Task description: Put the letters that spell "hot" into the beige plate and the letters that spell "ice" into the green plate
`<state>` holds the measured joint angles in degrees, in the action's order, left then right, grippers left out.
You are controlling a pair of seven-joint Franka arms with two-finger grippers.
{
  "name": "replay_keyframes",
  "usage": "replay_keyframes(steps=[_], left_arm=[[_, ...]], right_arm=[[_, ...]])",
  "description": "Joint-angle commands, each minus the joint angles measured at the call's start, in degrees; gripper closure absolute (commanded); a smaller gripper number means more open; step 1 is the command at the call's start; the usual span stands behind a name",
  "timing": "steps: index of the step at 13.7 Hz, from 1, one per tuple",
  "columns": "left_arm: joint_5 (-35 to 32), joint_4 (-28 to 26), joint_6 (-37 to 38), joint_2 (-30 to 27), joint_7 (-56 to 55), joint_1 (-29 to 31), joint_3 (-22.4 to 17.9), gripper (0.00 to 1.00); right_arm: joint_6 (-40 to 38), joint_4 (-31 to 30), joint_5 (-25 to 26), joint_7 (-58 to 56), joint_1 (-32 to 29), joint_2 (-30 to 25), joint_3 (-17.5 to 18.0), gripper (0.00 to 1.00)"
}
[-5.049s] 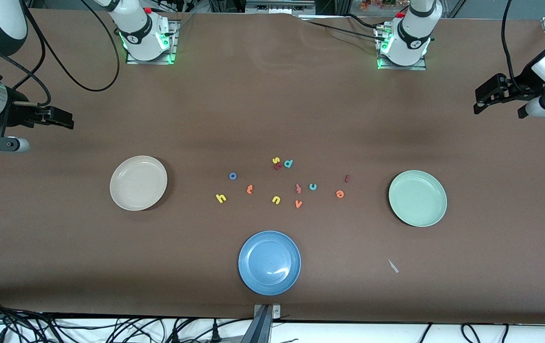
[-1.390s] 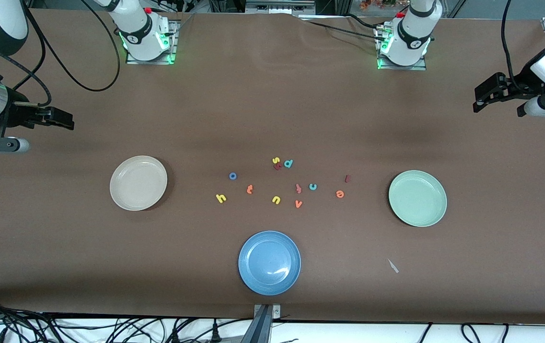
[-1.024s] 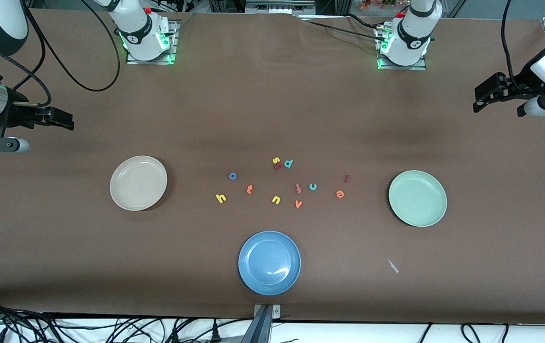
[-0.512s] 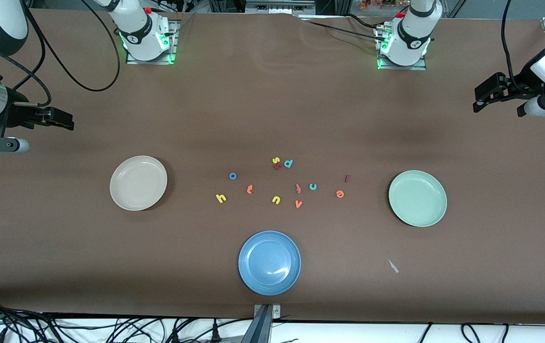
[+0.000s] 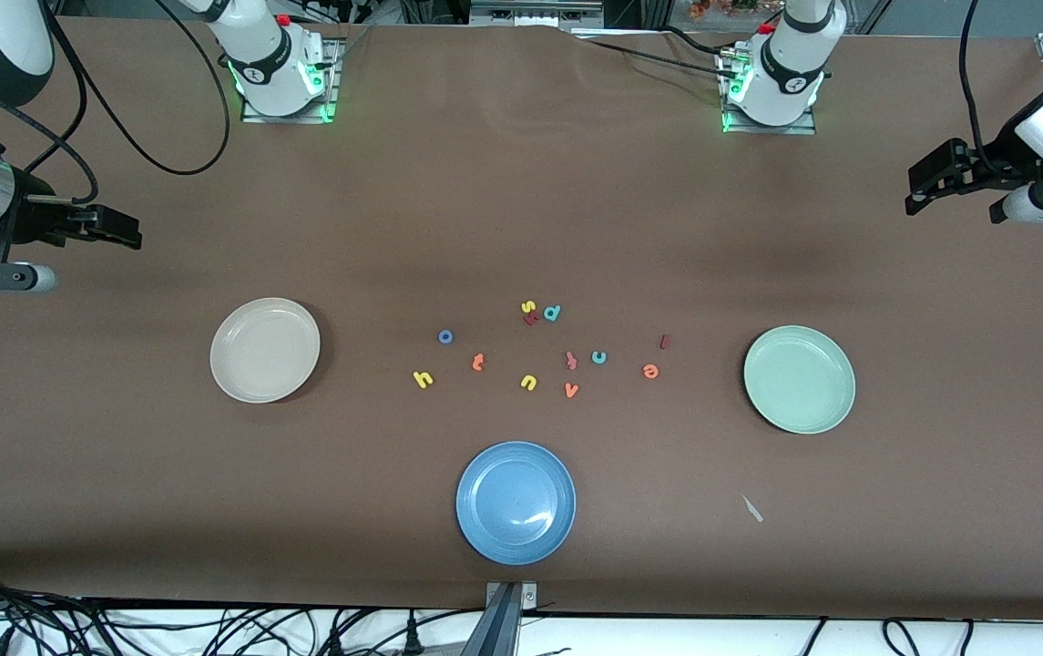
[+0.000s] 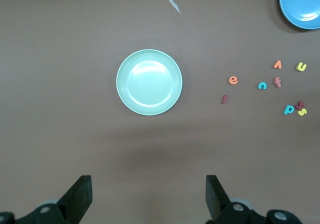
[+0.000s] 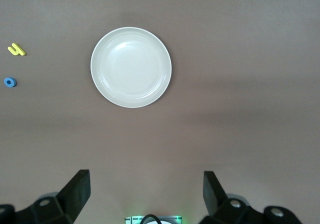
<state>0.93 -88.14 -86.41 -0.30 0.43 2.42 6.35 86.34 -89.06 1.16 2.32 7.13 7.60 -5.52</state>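
In a loose row mid-table lie the yellow h (image 5: 423,379), blue o (image 5: 445,337) and orange t (image 5: 478,362), then the teal c (image 5: 598,357), orange e (image 5: 650,371) and dark red i (image 5: 664,342). The beige plate (image 5: 265,350) sits toward the right arm's end and the green plate (image 5: 799,379) toward the left arm's end; nothing lies in either. My right gripper (image 5: 127,232) hangs open and empty over bare table at its end, looking down on the beige plate (image 7: 131,67). My left gripper (image 5: 915,191) hangs open and empty at its end, above the green plate (image 6: 149,82).
A blue plate (image 5: 516,502) lies nearer the front camera than the letters. Other letters mix with the row: yellow u (image 5: 528,383), orange v (image 5: 571,390), reddish f (image 5: 571,360), teal d (image 5: 552,312), yellow s (image 5: 527,307). A small pale scrap (image 5: 751,508) lies near the green plate.
Nothing has moved over the last second. Five seconds ago the left gripper hung very slightly lower in the front view.
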Motion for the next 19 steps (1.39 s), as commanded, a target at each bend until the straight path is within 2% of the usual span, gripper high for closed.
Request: replay_keyframes(steps=[1,19], left_arm=[[-0.75,1.21,1.25,0.04,0.63,0.31,0.42,0.00],[-0.75,1.21,1.78,0.04,0.89,0.48,0.33,0.00]], right_arm=[[-0.03,0.21,-0.11,0.49,0.08,-0.39,0.16,0.00],[0.41,0.03,-0.11,0.49,0.43,-0.48,0.16,0.00]])
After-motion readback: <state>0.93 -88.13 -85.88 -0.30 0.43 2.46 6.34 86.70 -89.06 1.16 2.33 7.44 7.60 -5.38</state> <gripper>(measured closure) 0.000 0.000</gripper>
